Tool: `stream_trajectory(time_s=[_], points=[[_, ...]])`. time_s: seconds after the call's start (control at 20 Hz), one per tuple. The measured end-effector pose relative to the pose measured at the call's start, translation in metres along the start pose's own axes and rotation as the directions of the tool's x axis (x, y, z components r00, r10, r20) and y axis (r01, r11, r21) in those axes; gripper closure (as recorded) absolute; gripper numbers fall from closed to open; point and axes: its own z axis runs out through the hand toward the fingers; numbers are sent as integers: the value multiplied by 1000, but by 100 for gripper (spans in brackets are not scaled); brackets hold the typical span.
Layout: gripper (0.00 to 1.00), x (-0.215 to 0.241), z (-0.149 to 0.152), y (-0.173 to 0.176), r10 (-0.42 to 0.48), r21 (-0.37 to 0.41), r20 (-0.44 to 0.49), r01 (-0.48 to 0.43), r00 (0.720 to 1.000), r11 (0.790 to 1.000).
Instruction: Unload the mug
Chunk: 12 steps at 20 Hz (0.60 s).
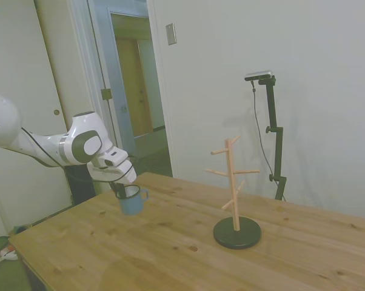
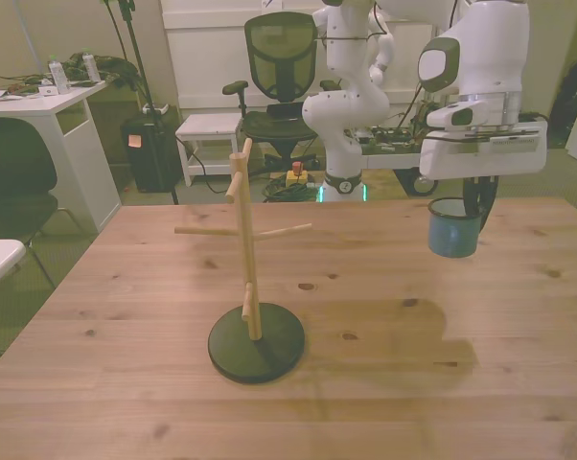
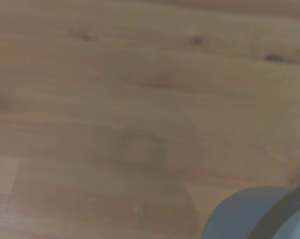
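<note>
Light-blue mug (image 2: 453, 233) gripped at the rim by closed gripper (image 2: 477, 203), held upright just above wooden table (image 2: 384, 383), well apart from wooden peg stand (image 2: 248, 278).

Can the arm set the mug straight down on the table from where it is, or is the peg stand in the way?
Probably yes. The gripper holds the mug by its rim, above bare table. The peg stand is well off toward the front view's left.
</note>
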Motion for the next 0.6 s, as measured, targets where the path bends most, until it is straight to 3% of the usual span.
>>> stream_trajectory(time_s=[0.2,0.6], points=[[100,-21,23,8,-27,-40,31,28,999,999],[100,-8,38,26,-12,-82,28,15,1000,997]])
